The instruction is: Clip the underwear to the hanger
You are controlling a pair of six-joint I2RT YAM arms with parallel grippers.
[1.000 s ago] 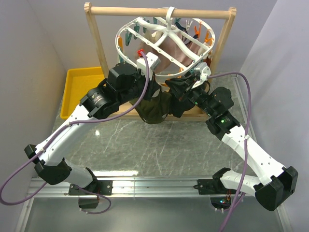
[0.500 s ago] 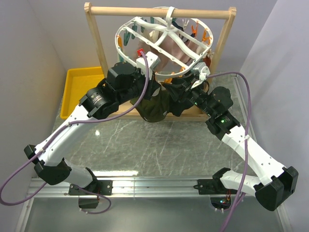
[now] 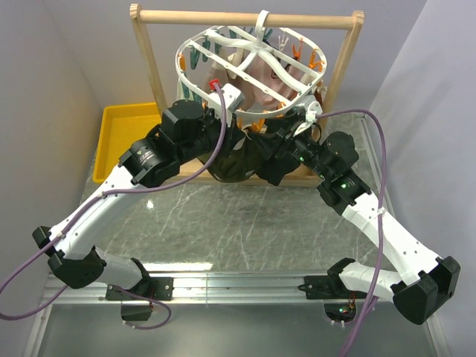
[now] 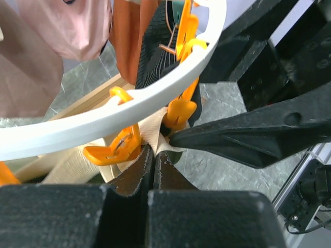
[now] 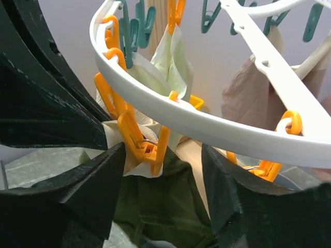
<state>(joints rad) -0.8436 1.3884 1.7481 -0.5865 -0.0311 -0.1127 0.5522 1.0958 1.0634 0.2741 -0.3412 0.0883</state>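
Underwear (image 5: 155, 201) waistband pinched by pressed-together left hand (image 4: 153, 160), seemingly caught in orange clip (image 5: 135, 135) on hanger (image 5: 207, 126), between fingers of spread right hand (image 5: 163, 155); other side probably left to clip.

Underwear (image 3: 232, 165): mostly hidden behind both arms from above, lower part cut off at the right wrist view's bottom edge; hanger (image 5: 207, 121): ring cropped in both wrist views; pink garment (image 4: 67, 26): cropped, blurred.

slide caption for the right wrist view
Open right gripper astride the orange plastic clip biting dark olive-green fabric underwear below the white plastic ring hanger
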